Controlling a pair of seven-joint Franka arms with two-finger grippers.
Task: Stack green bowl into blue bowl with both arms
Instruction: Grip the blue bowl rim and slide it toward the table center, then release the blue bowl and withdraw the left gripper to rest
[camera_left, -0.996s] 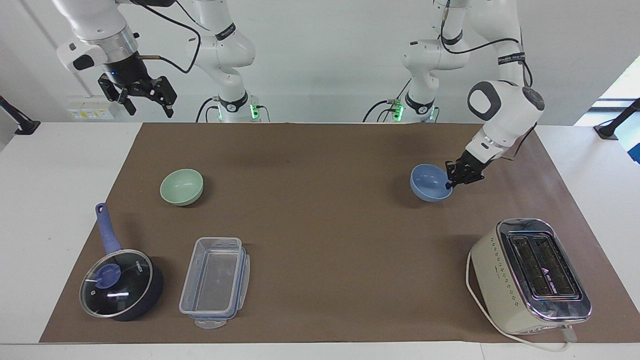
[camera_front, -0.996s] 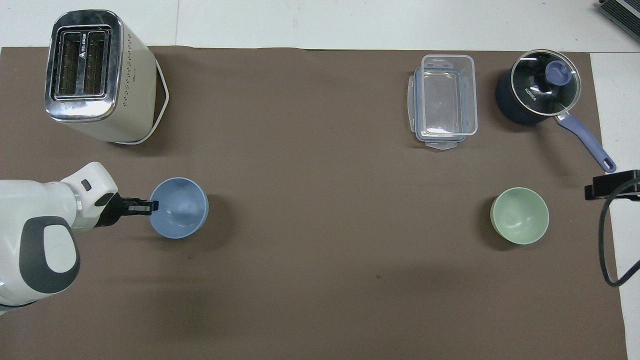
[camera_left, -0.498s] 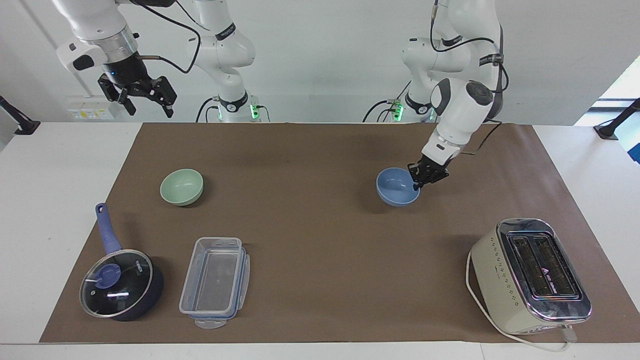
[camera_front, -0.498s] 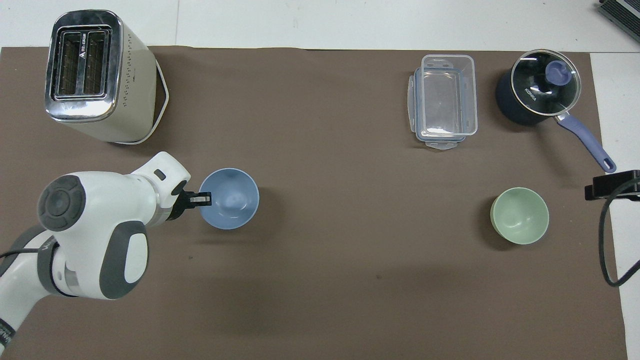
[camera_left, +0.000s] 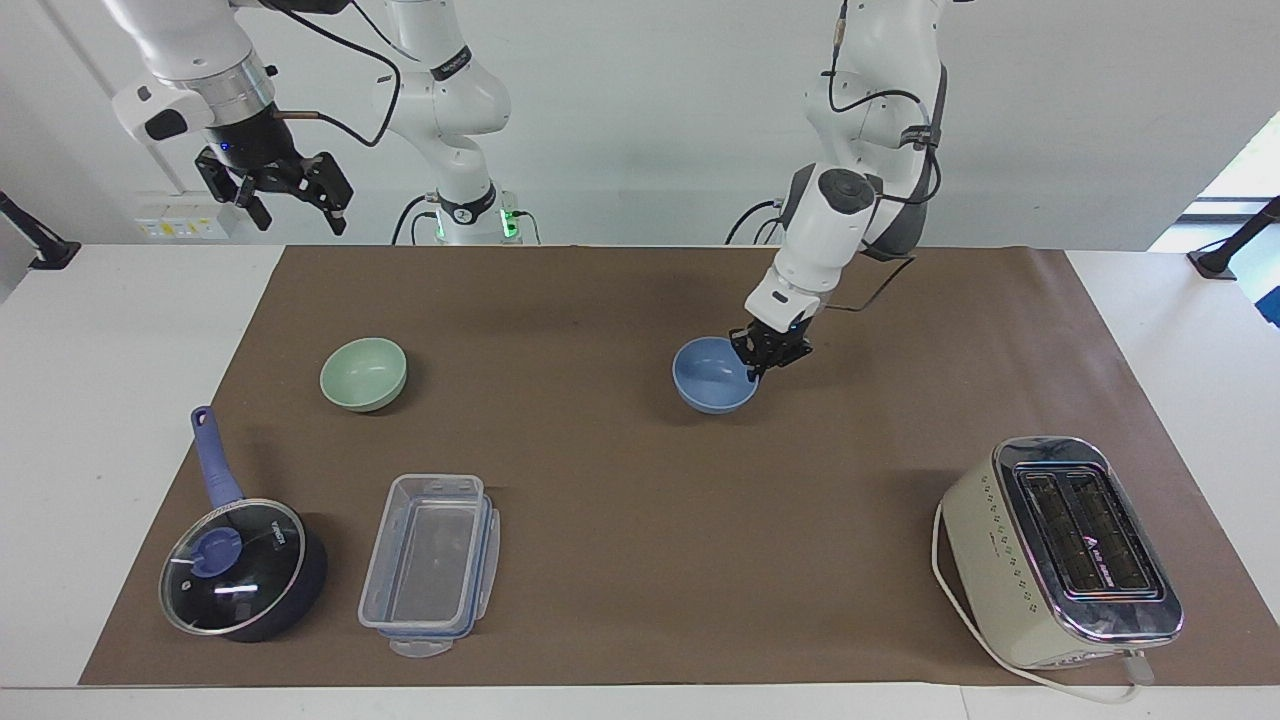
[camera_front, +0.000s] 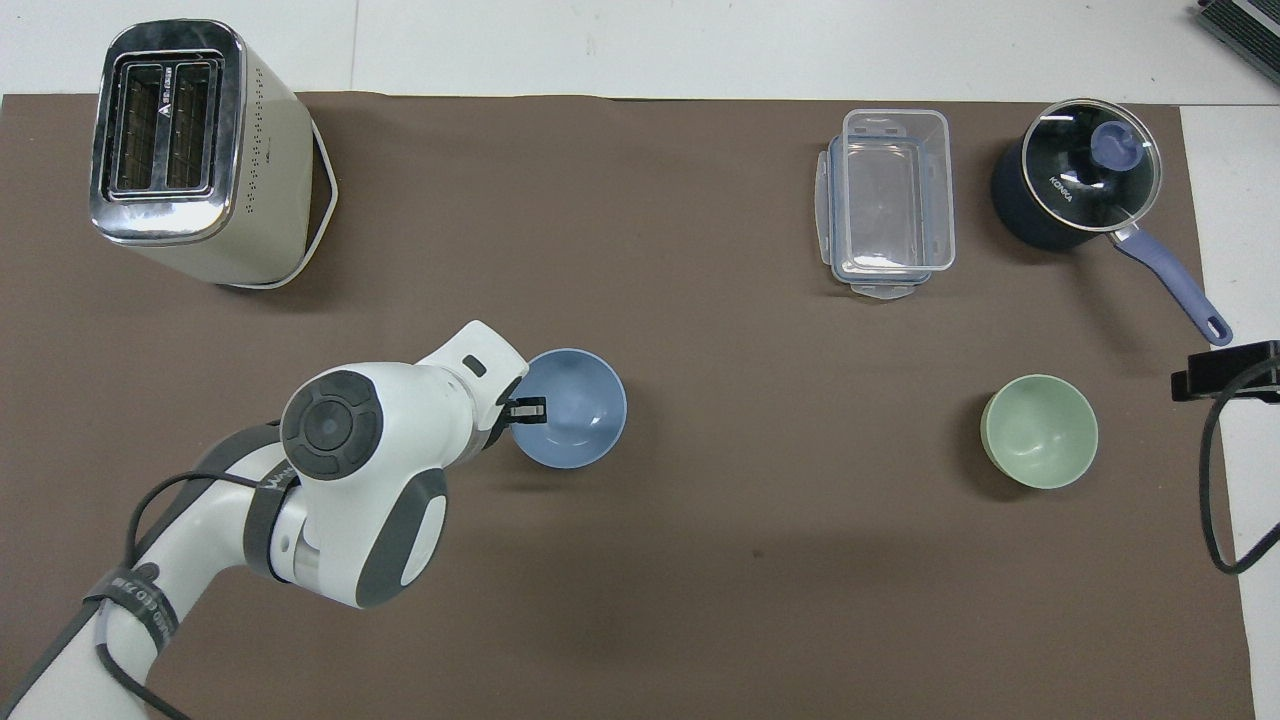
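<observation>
The blue bowl (camera_left: 708, 388) (camera_front: 578, 412) is near the middle of the brown mat, upright. My left gripper (camera_left: 757, 368) (camera_front: 530, 408) is shut on its rim, on the side toward the left arm's end; I cannot tell whether the bowl touches the mat. The green bowl (camera_left: 363, 372) (camera_front: 1040, 430) sits upright on the mat toward the right arm's end, with nothing touching it. My right gripper (camera_left: 298, 216) (camera_front: 1225, 368) waits open and empty, raised high over the table's edge at the right arm's end.
A cream toaster (camera_left: 1060, 550) (camera_front: 190, 150) stands far from the robots at the left arm's end. A clear plastic container (camera_left: 430, 560) (camera_front: 888, 200) and a dark-blue lidded saucepan (camera_left: 240, 565) (camera_front: 1075, 185) lie farther from the robots than the green bowl.
My left gripper has carried the blue bowl from the left arm's end toward the middle of the mat. The right arm and the green bowl have not moved.
</observation>
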